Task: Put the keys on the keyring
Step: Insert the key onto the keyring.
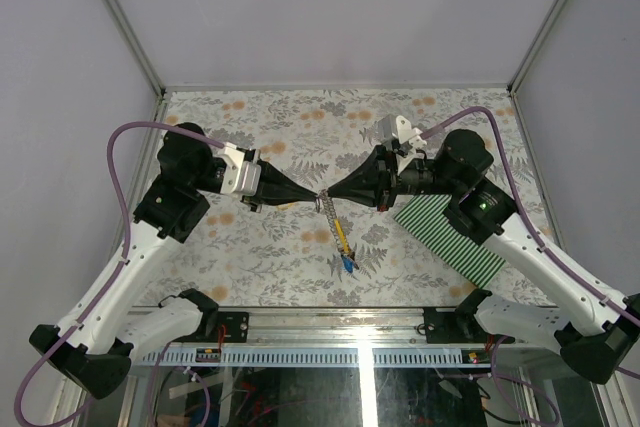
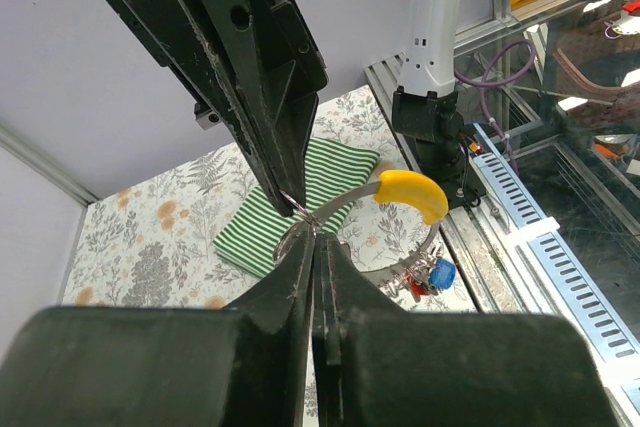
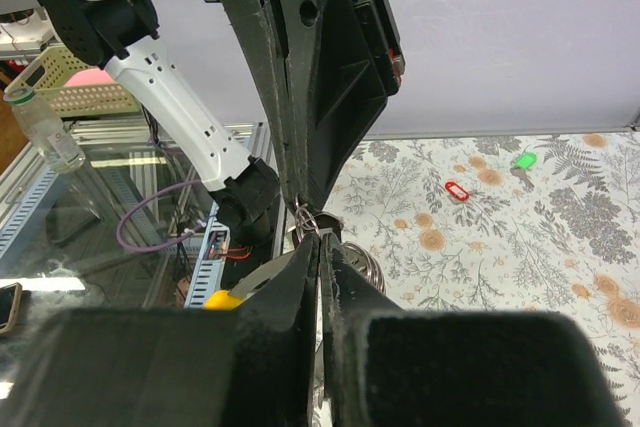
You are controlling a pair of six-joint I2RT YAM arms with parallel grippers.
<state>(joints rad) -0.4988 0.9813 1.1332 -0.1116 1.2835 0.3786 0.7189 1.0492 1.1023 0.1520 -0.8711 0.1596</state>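
Note:
My two grippers meet tip to tip above the middle of the table. The left gripper (image 1: 316, 194) and the right gripper (image 1: 328, 194) are both shut on the thin silvery keyring (image 2: 284, 237), each pinching it from its own side. From the ring a chain-like strand (image 1: 330, 215) hangs down in the air. A yellow sleeve sits on the strand. Red and blue keys (image 2: 433, 275) dangle at the strand's lower end. In the right wrist view the keyring (image 3: 309, 218) shows just above my right gripper (image 3: 320, 239), and a red key (image 3: 457, 190) and a green key (image 3: 524, 159) lie loose on the table.
A green-and-white striped mat (image 1: 450, 232) lies on the floral tablecloth (image 1: 300, 117) under the right arm. White walls close in the back and sides. A metal rail (image 1: 360, 319) runs along the near edge between the arm bases.

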